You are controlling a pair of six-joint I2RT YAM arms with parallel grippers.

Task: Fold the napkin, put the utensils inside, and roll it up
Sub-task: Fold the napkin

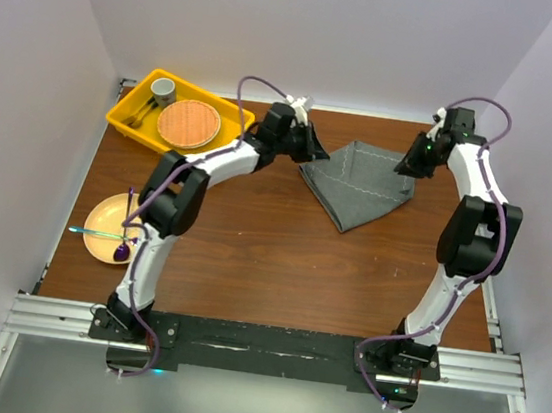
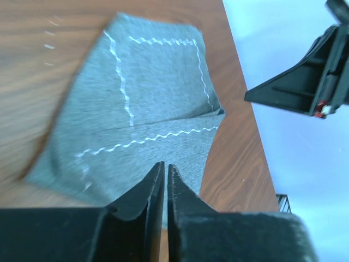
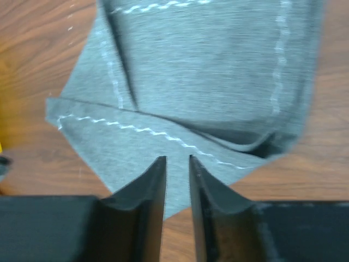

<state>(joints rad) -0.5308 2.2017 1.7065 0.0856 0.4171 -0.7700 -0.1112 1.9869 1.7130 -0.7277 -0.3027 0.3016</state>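
The grey-green napkin (image 1: 360, 182) lies folded on the wooden table at the back middle, its pale zigzag stitching showing (image 2: 152, 98) (image 3: 207, 65). My left gripper (image 1: 313, 149) (image 2: 165, 165) hovers over the napkin's left edge. Its jaws are drawn together to a thin slit with nothing between them. My right gripper (image 1: 407, 164) (image 3: 178, 158) is over the napkin's right corner, with a narrow gap between its jaws and nothing held. The utensils, a purple spoon (image 1: 123, 245) and a teal-handled piece (image 1: 91, 232), rest on a pale yellow plate (image 1: 104, 216) at the left.
A yellow tray (image 1: 126, 118) at the back left holds a grey cup (image 1: 164, 87), a round wooden plate (image 1: 188, 123) and more cutlery (image 1: 140, 112). White walls close in on three sides.
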